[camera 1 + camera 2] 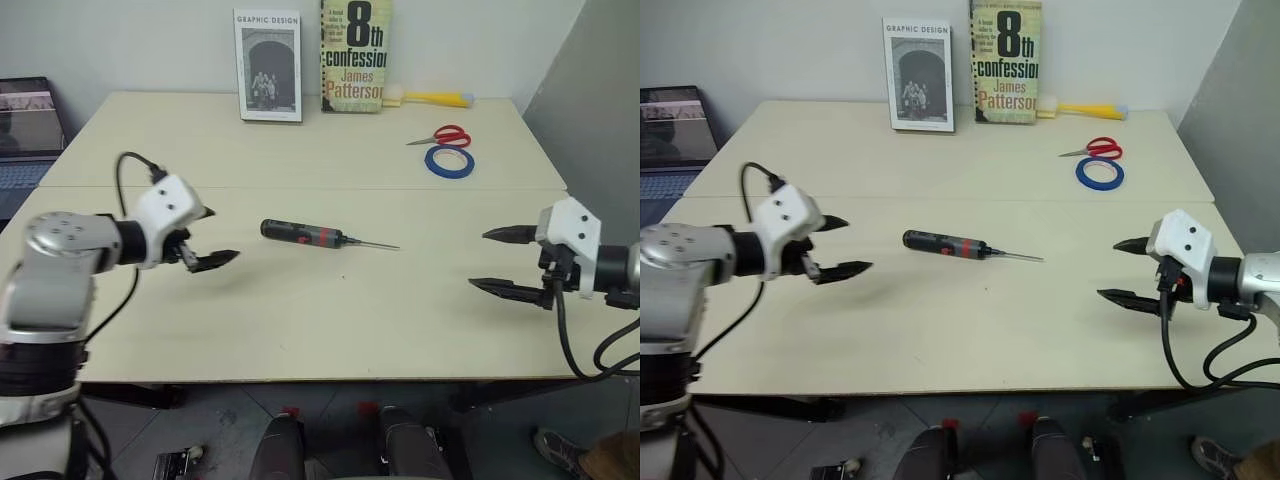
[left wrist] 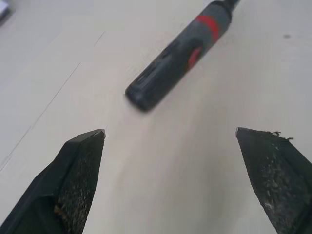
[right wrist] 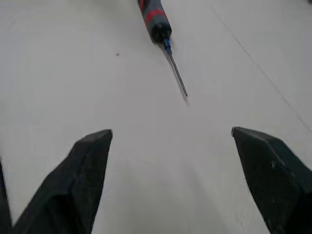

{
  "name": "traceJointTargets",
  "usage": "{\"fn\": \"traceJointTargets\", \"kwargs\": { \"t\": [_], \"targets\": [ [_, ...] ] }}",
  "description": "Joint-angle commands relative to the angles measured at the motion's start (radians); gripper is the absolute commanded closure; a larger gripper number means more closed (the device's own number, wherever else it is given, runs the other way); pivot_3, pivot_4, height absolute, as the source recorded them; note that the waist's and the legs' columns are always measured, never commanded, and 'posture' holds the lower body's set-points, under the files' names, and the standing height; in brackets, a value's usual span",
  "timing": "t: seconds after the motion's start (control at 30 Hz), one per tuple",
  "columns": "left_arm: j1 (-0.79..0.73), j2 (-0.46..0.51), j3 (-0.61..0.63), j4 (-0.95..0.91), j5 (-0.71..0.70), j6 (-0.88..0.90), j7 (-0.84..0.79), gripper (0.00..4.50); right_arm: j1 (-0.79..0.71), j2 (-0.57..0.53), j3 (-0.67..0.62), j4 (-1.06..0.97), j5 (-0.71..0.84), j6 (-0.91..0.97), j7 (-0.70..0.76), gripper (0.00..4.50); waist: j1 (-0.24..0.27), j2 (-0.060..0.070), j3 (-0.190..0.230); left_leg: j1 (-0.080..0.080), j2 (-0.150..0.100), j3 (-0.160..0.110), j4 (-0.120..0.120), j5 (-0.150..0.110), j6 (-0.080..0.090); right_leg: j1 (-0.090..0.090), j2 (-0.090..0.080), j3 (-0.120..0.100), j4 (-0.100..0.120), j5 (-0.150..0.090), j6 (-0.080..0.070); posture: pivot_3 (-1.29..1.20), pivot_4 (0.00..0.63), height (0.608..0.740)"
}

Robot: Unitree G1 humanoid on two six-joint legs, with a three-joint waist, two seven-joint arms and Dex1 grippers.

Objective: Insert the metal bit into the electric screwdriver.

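1. Now the left claw (image 1: pixel 207 238) hovers over the table (image 1: pixel 300 310), fingers spread wide, empty.
2. Right claw (image 1: pixel 502 260) opposite, likewise gaping, gripping nothing.
3. Between them, well apart from both, the screwdriver (image 1: pixel 300 233) lies flat, the bit (image 1: pixel 372 243) seated in its tip, pointing toward the right claw.

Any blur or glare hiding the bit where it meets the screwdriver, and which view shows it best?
Right wrist view: metal bit fairly crisp at the electric screwdriver tip, thin shadow beside it. Left wrist view: screwdriver body soft, out of focus. Left eye view: even light, no glare on the table.
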Motion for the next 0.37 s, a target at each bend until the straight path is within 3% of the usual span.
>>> {"fn": "traceJointTargets", "kwargs": {
  "t": [0.03,0.37],
  "targets": [
    [0.05,0.117,0.07,-0.003,-0.064,-0.022,-0.093,0.0,0.03,-0.053,-0.113,-0.037,0.076,0.018,0.071,0.02,0.001,0.0,0.0,0.0,0.0,0.0,0.0,0.0,0.0,0.0,0.0,0.0,0.0,0.0,-0.001,0.0,0.15,0.74],
    [0.119,0.202,0.08,-0.027,-0.165,-0.023,-0.152,0.0,0.122,-0.141,-0.235,-0.053,0.102,0.021,0.167,0.02,0.003,0.0,0.0,0.001,0.001,0.001,0.0,0.0,0.0,0.0,0.0,0.0,0.001,0.0,-0.002,0.0,0.15,0.74]
  ]
}}
